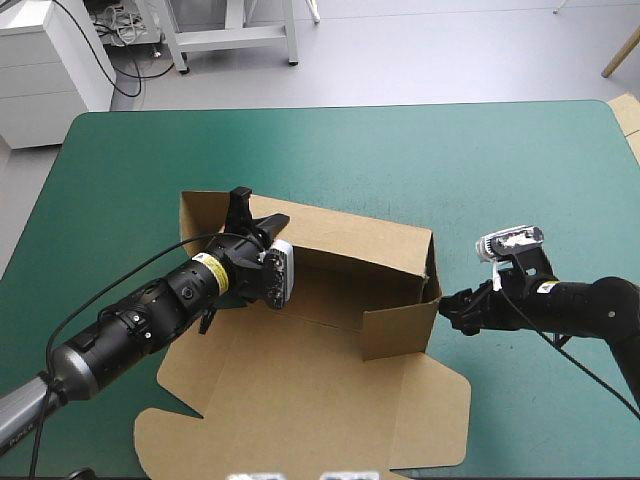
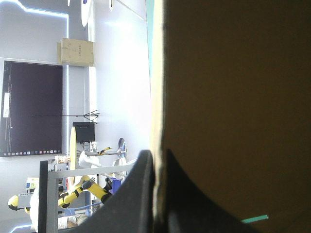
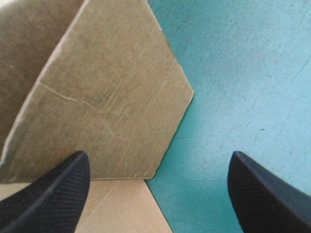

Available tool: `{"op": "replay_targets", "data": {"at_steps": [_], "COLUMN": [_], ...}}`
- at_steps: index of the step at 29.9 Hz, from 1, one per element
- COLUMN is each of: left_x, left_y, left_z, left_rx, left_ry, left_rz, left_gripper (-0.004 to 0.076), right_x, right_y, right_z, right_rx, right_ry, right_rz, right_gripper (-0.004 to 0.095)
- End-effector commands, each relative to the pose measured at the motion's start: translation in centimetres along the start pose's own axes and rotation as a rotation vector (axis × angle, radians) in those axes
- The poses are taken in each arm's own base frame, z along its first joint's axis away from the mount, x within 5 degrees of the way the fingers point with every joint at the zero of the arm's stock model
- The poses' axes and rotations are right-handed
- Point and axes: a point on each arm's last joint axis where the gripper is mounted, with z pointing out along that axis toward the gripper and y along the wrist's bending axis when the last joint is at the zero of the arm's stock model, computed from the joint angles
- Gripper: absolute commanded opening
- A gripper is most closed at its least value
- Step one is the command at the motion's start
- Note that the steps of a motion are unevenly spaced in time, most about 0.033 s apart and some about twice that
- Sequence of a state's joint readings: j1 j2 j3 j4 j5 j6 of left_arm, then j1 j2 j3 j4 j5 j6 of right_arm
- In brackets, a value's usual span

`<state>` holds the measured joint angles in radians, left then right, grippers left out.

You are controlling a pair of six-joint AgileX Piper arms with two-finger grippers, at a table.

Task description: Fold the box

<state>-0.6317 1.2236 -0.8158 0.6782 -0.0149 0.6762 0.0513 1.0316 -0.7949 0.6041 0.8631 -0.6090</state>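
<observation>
The brown box lies mid-table, its back and right walls raised and its wide front panel flat toward the near edge. My left gripper is at the box's back left corner, shut on the upright wall there. In the left wrist view the board fills only the right half, and its edge runs down between the black fingers of the gripper. My right gripper hovers low just right of the box's right wall. It stands open, with a brown flap ahead and nothing between its fingers.
Bare teal-green cover stretches beyond the box to the far edge and on the right. A pale strip of board shows at the table's far right corner. The left arm's body lies over the box's left flap.
</observation>
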Motion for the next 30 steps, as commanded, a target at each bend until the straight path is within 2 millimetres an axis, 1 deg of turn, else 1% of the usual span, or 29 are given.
{"op": "replay_targets", "data": {"at_steps": [1, 6, 10, 16, 21, 30], "left_x": [-0.6, -0.6, -0.4, -0.5, -0.6, -0.5], "left_y": [1.6, 1.5, 1.0, 0.6, 0.4, 0.4], "left_z": [-0.7, -0.6, 0.2, 1.0, 1.3, 1.3], "left_rx": [-0.080, -0.075, -0.047, -0.038, -0.036, -0.033], "left_ry": [-0.049, -0.046, -0.040, -0.057, -0.065, -0.063], "left_rz": [-0.029, -0.029, -0.025, -0.026, -0.026, -0.027], "left_gripper": [-0.0008, -0.0008, -0.0008, -0.0008, -0.0008, -0.0008], "right_x": [-0.8, -0.5, -0.2, -0.4, -0.9, -1.4], "right_y": [0.5, 0.6, 0.8, 0.9, 1.4, 3.2], "right_z": [-0.9, -0.7, -0.4, -0.4, 0.0, 2.9], "right_rx": [-0.015, -0.039, -0.072, -0.080, -0.065, -0.114], "right_ry": [-0.069, -0.053, -0.061, -0.078, -0.126, -0.088], "right_rz": [-0.017, -0.049, -0.060, -0.070, -0.134, -0.209], "right_gripper": [0.0723, 0.0723, 0.0722, 0.0723, 0.0723, 0.0722]}}
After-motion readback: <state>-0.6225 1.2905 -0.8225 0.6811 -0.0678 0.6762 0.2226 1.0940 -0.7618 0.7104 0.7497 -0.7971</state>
